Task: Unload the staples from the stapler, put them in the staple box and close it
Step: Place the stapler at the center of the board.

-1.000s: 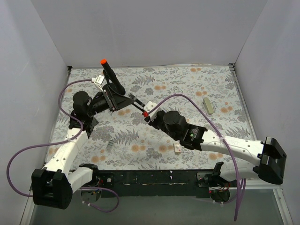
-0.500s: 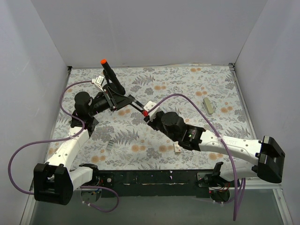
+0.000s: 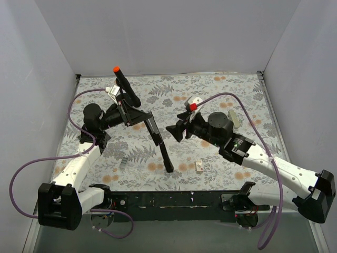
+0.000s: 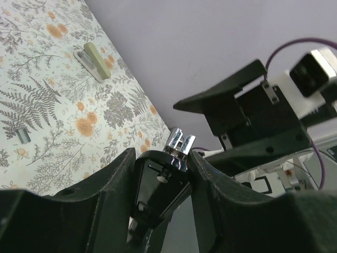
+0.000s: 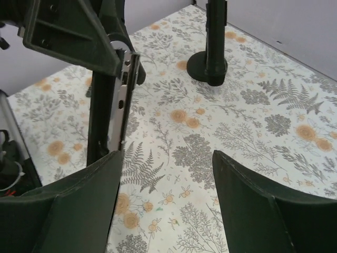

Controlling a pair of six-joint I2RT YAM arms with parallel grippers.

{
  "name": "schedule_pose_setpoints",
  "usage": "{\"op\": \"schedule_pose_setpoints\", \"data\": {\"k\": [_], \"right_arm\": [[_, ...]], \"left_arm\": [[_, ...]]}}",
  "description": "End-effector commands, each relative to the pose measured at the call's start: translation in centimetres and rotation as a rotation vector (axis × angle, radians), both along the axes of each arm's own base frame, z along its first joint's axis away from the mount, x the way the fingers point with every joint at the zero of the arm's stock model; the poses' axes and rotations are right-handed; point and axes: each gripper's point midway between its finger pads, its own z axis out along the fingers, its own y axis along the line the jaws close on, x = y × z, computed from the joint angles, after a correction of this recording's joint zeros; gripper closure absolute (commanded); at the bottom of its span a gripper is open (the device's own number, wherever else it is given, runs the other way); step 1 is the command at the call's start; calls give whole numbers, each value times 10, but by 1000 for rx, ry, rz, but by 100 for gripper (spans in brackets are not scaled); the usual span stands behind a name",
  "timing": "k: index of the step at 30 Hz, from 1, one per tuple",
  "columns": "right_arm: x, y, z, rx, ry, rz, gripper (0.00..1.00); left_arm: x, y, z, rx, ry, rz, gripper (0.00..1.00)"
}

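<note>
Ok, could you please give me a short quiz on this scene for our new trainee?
1. True or false: the right claw grips the stapler.
2. What stands at the back left? A) a cup B) a stand with an orange-tipped rod C) a box
3. Fill in: the stapler is clamped in the ___ claw.
Key: 1 false; 2 B; 3 left claw.

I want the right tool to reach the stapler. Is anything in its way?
Nothing visible is. The open right tool faces the stapler, which the left tool holds, with only bare flowered table cover between them. The black stand is off to the side.
</note>
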Motion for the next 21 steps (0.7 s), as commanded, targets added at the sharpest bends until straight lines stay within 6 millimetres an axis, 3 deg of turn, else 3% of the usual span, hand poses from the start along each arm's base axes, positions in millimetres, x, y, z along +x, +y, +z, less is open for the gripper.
{"op": "schedule_pose_setpoints", "data": {"k": [1,3,12,21], "right_arm": [[-23,6,39,172,127,237,24],[-17,2,46,213,177,254,25],[-34,29,45,329,310,463,26],[-26,49,18,313,377,495,30]], "left_arm": [[-17,-4,26,-21,-150,-78,100],[-18,-4,27,-23,-154,-83,100],[-19,-2,20,-32,-123,-62,100],[-20,-2,20,-43,-111,-56,100]]}}
